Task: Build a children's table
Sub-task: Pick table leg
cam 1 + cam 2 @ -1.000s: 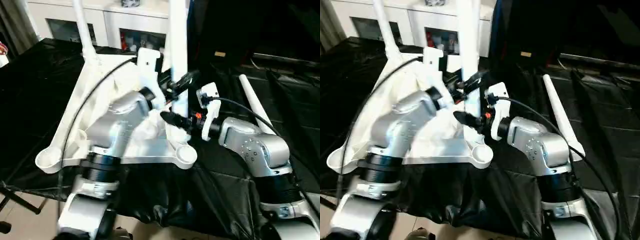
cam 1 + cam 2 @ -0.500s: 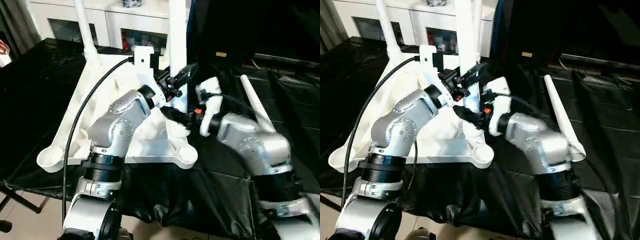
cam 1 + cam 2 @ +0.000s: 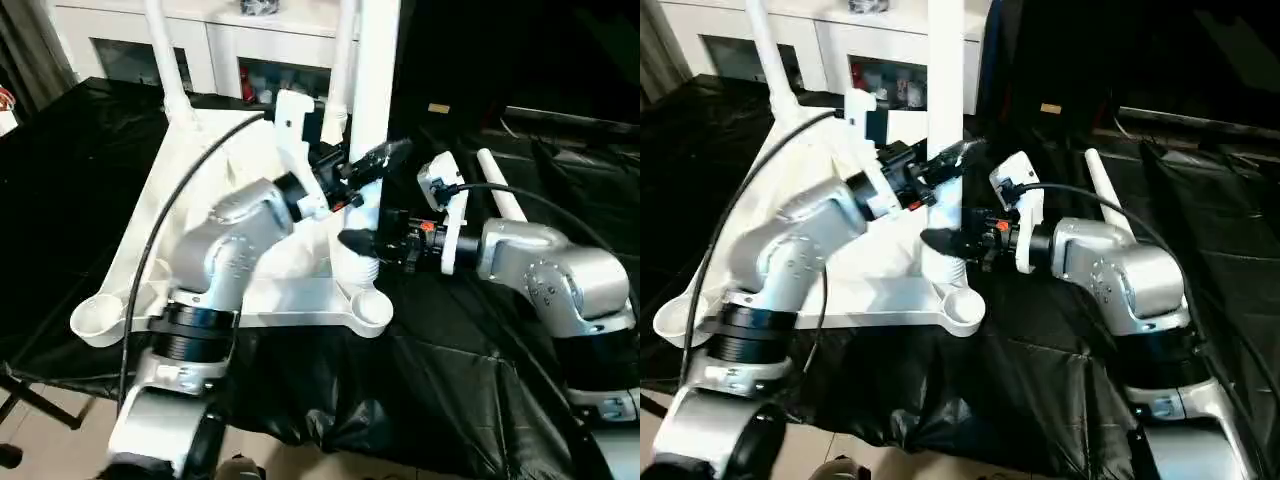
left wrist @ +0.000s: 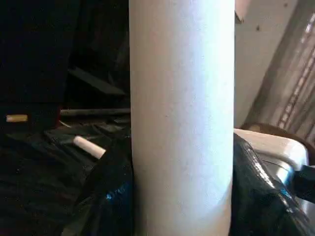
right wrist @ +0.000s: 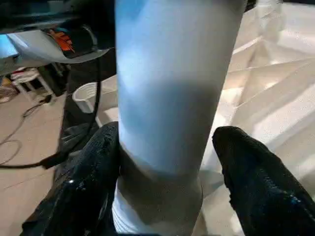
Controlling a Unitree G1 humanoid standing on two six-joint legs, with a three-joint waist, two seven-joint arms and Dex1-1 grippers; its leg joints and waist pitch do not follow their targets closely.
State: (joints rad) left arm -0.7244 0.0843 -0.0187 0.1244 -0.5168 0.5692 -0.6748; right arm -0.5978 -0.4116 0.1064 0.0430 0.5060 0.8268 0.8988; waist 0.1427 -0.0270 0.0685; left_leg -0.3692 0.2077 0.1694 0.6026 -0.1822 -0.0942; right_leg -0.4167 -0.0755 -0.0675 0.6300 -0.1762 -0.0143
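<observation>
The left gripper (image 3: pixel 365 165) was clamped on, and the right gripper (image 3: pixel 362 243) open around, a smooth white tubular leg (image 3: pixel 374 90) standing upright in the upside-down tabletop (image 3: pixel 200 190), which sat on the black-draped counter (image 3: pixel 60 170).

At your twelve o'clock, a white glass-fronted cabinet (image 3: pixel 200 50) backs the black-draped work table (image 3: pixel 60 180); pale floor (image 3: pixel 60 440) lies below.

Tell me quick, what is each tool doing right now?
Left tool: shut on the upright leg, higher up.
Right tool: open around the same leg, low near its socket.
</observation>
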